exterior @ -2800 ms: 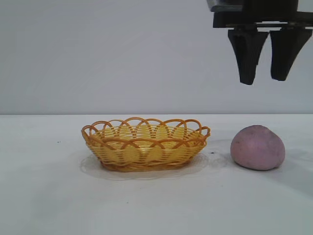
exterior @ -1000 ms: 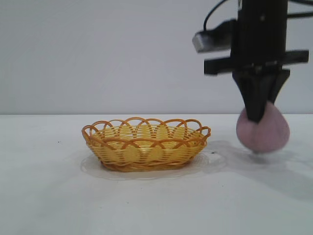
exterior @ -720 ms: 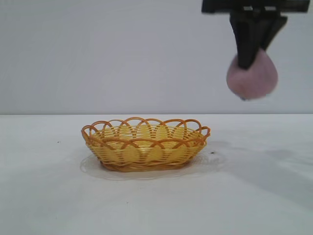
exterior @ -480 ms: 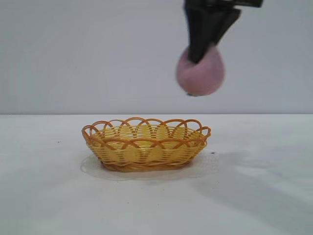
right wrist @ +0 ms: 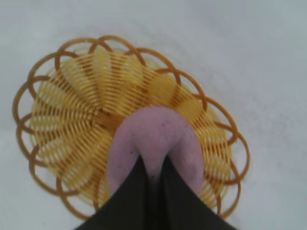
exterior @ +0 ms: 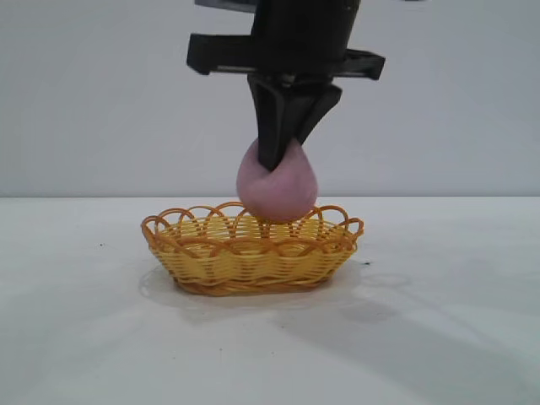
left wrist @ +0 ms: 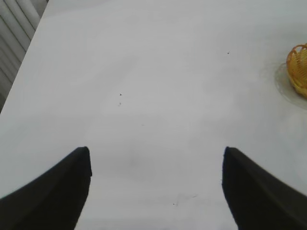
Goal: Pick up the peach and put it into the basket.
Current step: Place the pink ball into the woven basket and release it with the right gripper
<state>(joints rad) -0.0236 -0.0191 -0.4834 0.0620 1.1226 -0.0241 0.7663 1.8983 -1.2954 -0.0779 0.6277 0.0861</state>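
We see the peach (exterior: 277,184) hanging from the right claw (exterior: 277,160), its narrow top pinched between the two dark fingers (exterior: 272,135), which press nearly together and squeeze a crease into the soft skin. The round bulk of the peach bulges below the fingertips, directly under the claw. Its lower end sits at about the level of the basket's (exterior: 207,257) looped rim; whether it touches the weave inside we cannot tell from the side.

From the right wrist we look down past the closed fingers (right wrist: 129,196) onto the peach (right wrist: 153,139), which covers the part of the basket (right wrist: 67,96) nearest the claw, somewhat off the basket's centre. Yellow weave shows on the far side and around the peach, and the orange loops ring it all round.

The basket stands on the white table (exterior: 439,337), and the shadow of the arm falls across the table beside it.

The left claw (left wrist: 156,189) is well apart from all this, its fingers (left wrist: 53,196) spread wide over bare table (left wrist: 144,86), holding nothing. Only an edge of the basket (left wrist: 298,67) shows at the margin of its view.
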